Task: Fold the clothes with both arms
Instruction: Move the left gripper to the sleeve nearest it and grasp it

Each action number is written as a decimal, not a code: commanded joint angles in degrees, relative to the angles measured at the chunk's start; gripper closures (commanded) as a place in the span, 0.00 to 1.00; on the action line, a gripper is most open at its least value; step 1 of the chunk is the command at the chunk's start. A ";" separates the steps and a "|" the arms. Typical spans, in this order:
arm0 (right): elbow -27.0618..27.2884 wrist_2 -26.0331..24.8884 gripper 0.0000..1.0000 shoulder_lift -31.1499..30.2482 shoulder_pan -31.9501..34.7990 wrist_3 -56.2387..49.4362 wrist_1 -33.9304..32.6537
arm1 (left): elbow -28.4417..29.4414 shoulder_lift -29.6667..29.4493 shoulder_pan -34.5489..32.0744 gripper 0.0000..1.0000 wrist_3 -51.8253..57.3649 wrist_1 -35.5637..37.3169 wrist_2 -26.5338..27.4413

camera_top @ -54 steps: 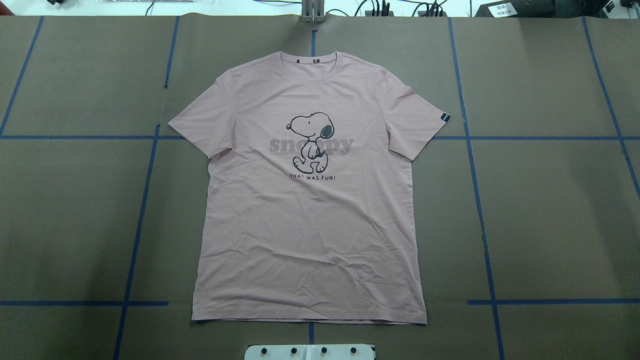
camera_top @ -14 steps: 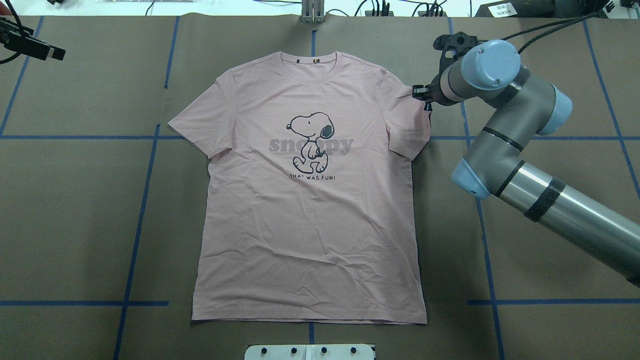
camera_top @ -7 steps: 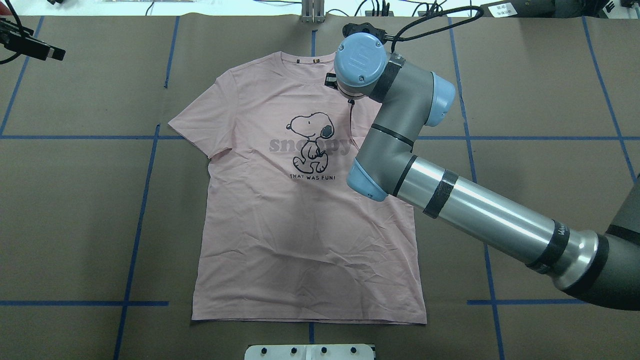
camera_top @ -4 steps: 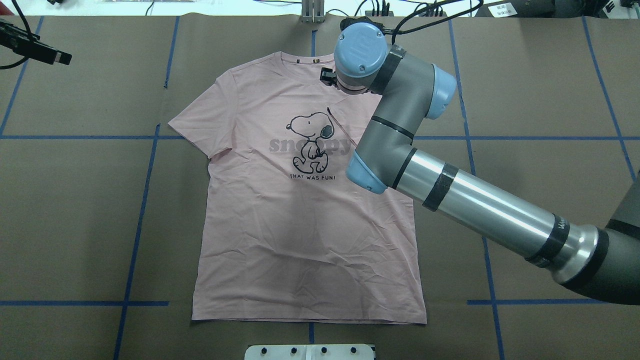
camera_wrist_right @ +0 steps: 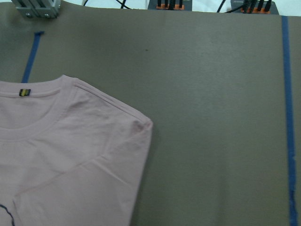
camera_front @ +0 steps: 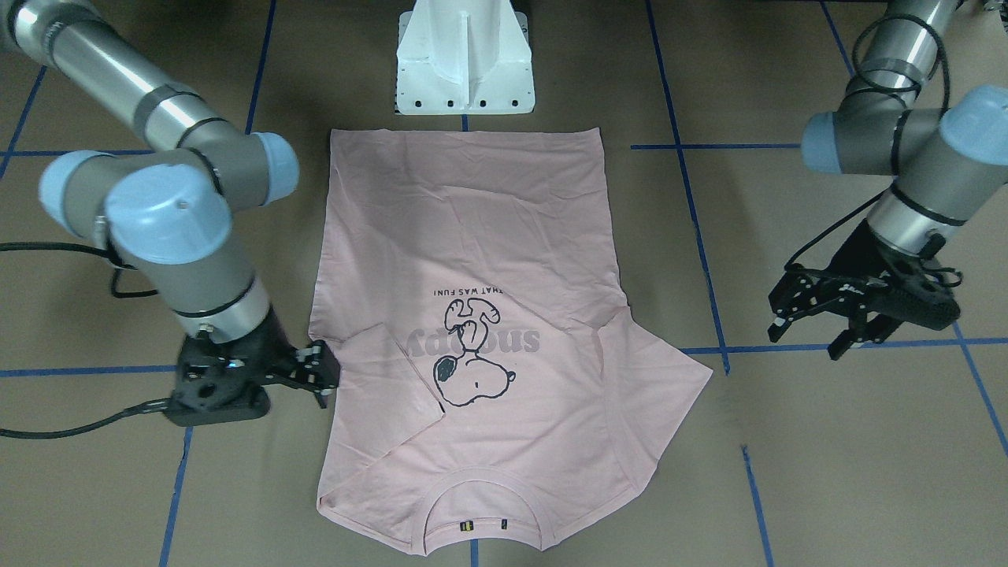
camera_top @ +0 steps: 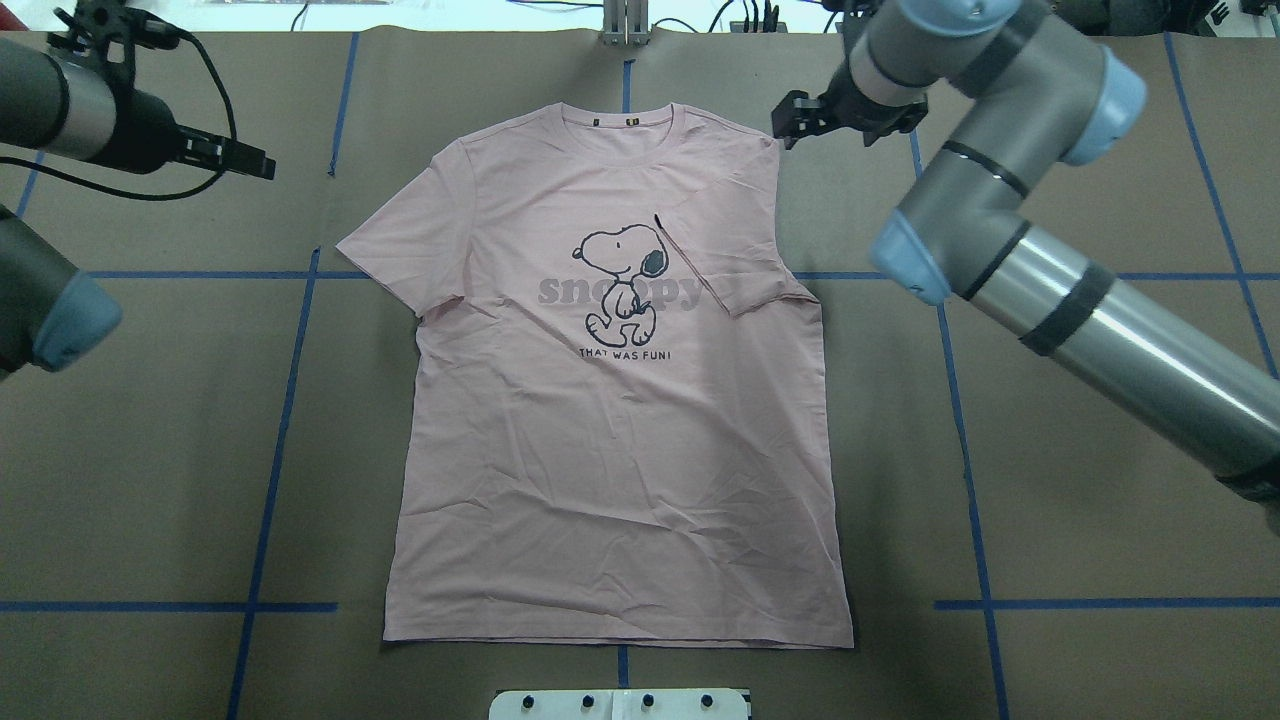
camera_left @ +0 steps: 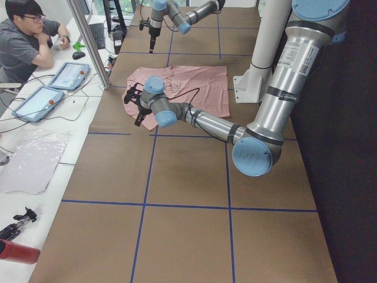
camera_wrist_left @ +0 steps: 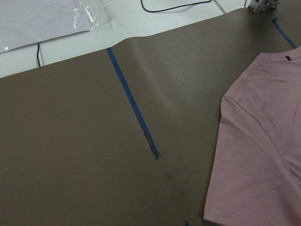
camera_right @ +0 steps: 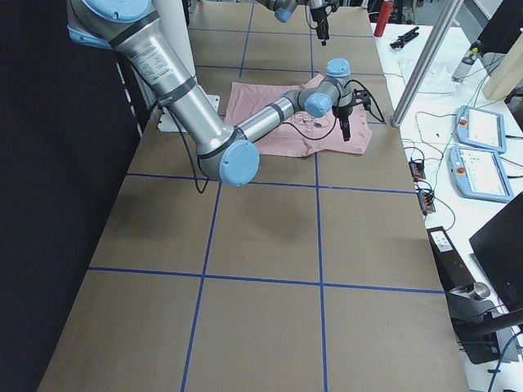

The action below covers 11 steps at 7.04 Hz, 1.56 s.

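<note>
The pale pink T-shirt [camera_top: 610,450] lies flat, print up, collar toward the far edge. Its right sleeve [camera_top: 735,250] is folded inward over the chest and reaches the dog print [camera_top: 620,285]. The left sleeve [camera_top: 405,240] lies spread out flat. My right gripper [camera_top: 790,118] hovers open just outside the right shoulder and holds nothing; in the front-facing view this right gripper [camera_front: 321,374] is beside the shirt's edge. My left gripper [camera_front: 807,335] is open and empty, well off to the side of the left sleeve [camera_front: 654,386]. From overhead the left gripper [camera_top: 262,163] is at the far left.
The brown table cover carries blue tape lines [camera_top: 275,450]. The white pedestal base [camera_front: 465,63] stands just past the hem. A metal post [camera_top: 625,25] rises at the far edge. A person [camera_left: 29,41] sits at a side desk with tablets [camera_left: 73,73].
The right gripper has let go of the right sleeve, which now lies folded over the chest, and has drawn back past the shoulder. The left arm has come in toward the left sleeve.
</note>
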 commanded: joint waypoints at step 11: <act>2.98 6.28 0.00 -9.30 4.64 -4.84 9.58 | 12.45 -5.19 12.57 0.58 -15.99 -3.73 16.65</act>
